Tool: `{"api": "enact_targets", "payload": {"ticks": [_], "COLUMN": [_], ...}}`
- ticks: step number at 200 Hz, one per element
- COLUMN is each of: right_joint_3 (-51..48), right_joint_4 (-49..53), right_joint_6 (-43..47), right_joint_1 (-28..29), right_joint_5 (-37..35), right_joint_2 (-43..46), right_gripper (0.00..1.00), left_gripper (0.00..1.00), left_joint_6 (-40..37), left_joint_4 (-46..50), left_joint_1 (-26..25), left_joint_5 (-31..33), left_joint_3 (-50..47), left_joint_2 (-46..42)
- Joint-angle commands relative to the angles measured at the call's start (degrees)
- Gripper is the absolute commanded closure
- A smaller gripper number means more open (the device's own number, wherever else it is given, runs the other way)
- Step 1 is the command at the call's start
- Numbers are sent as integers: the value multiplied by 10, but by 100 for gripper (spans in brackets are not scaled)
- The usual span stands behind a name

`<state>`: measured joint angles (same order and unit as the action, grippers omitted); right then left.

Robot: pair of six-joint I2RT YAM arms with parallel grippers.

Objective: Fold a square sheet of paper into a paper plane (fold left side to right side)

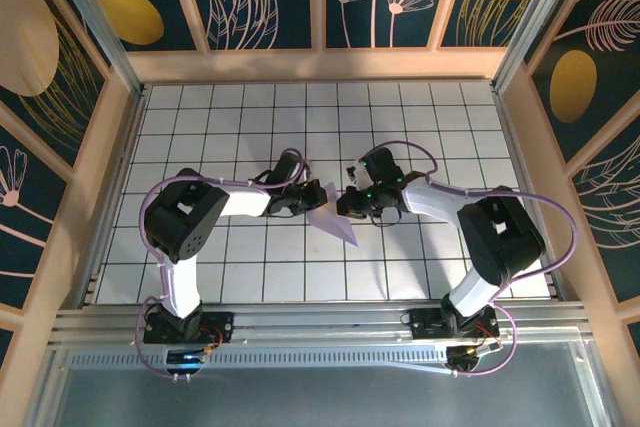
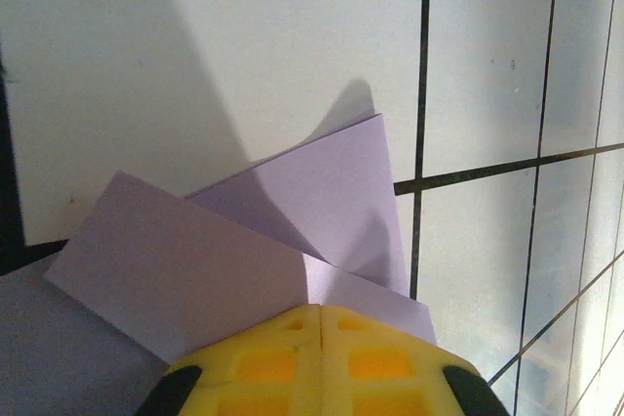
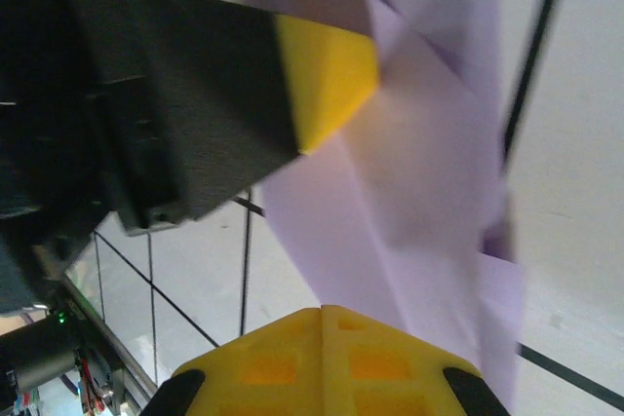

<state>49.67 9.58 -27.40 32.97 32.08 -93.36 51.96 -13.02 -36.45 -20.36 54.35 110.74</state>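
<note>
The lavender sheet of paper [image 1: 338, 225] lies mid-table between the two arms, folded into layered flaps with a narrow point toward the near right. In the left wrist view the paper [image 2: 195, 260] spreads just ahead of my left gripper [image 2: 322, 311], one flap standing up. The yellow jaws are pressed together with nothing seen between them. My right gripper [image 3: 322, 311] is also shut, its tip at the edge of the paper [image 3: 429, 172]. From the right wrist, my left gripper [image 3: 331, 70] rests its yellow tip on the paper. From above, the left gripper [image 1: 318, 197] and right gripper [image 1: 346, 203] nearly meet.
The table [image 1: 240, 117] is white tiles with dark grid lines, boxed in by wooden rails and patterned walls [image 1: 90, 97]. Both arm bases sit on the metal rail [image 1: 320, 325] at the near edge. Purple cables loop beside each arm.
</note>
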Motion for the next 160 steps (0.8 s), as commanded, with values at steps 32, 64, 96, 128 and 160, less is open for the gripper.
{"api": "enact_targets", "payload": {"ticks": [32, 64, 96, 128, 160], "right_joint_3": [11, 13, 21, 21, 9], "right_joint_4": [-41, -54, -54, -32, 2], "right_joint_6": [-35, -38, -34, -25, -17], "right_joint_1": [25, 25, 25, 25, 25], "right_joint_5": [-11, -15, -27, -42, -57], "right_joint_2": [-50, -73, -93, -107, -105], "right_gripper": [100, 100, 100, 100, 100], "left_gripper": [100, 100, 100, 100, 100], "left_joint_6": [3, 3, 1, 0, -5], "left_joint_4": [47, 47, 51, 55, 71], "left_joint_1": [1, 1, 1, 1, 1], "left_joint_5": [22, 23, 24, 27, 36], "left_joint_3": [3, 3, 5, 7, 10], "left_joint_2": [24, 25, 25, 26, 28]}}
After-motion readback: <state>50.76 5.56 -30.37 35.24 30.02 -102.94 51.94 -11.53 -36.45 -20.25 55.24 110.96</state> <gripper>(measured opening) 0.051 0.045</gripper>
